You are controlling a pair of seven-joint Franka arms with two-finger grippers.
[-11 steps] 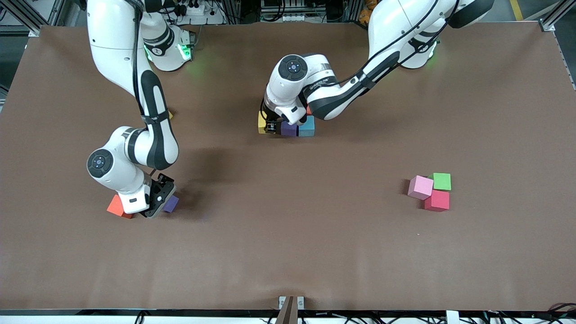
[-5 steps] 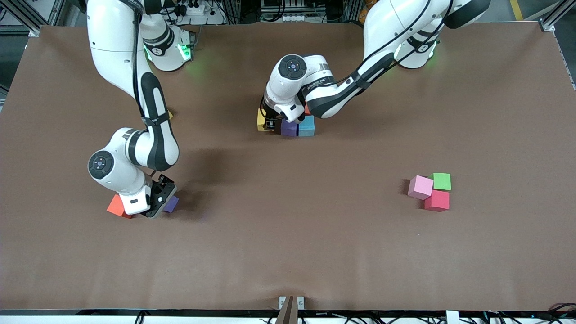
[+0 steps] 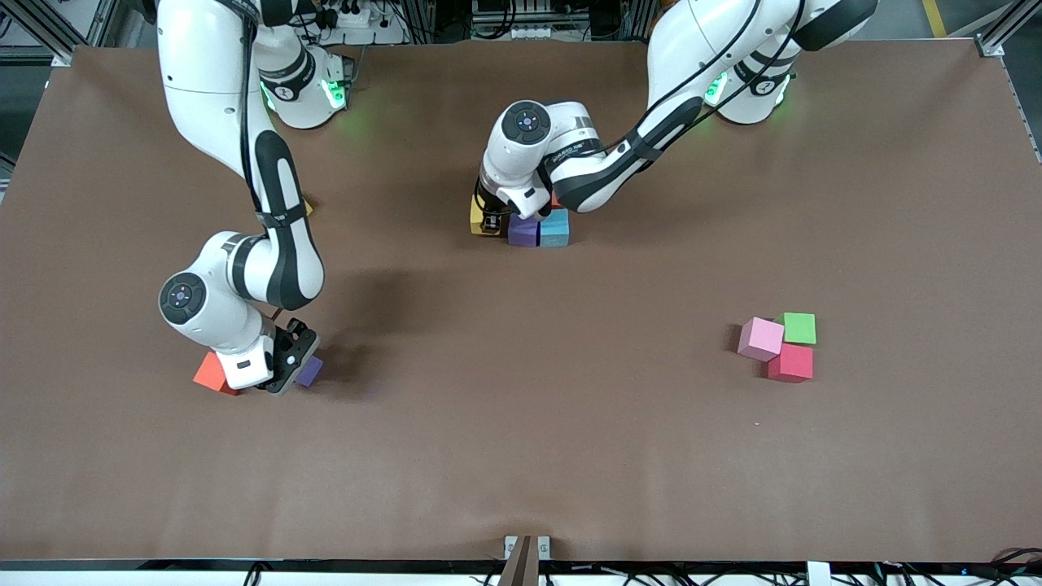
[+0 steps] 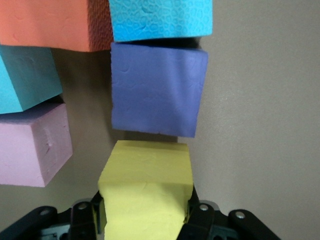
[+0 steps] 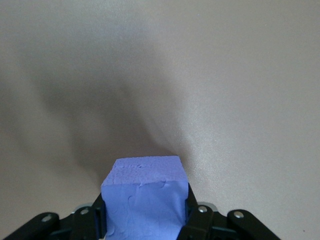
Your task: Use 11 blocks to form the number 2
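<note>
Worktop of brown felt carries my half-built figure at its middle, close under the arms' bases. My left tool is closed on a matte yellow foam cube, low at the end of a row with a purple foam cube and a light-blue foam cube; orange, blue and pink cubes sit alongside. My right tool, toward the right arm's end, has its fingers clamped on a second purple foam cube beside a loose orange-red foam cube. Pink and red foam cubes, with a green one, wait toward the left arm's end. I judge the step as seating yellow flush, then releasing; next, lifting purple toward the figure.
</note>
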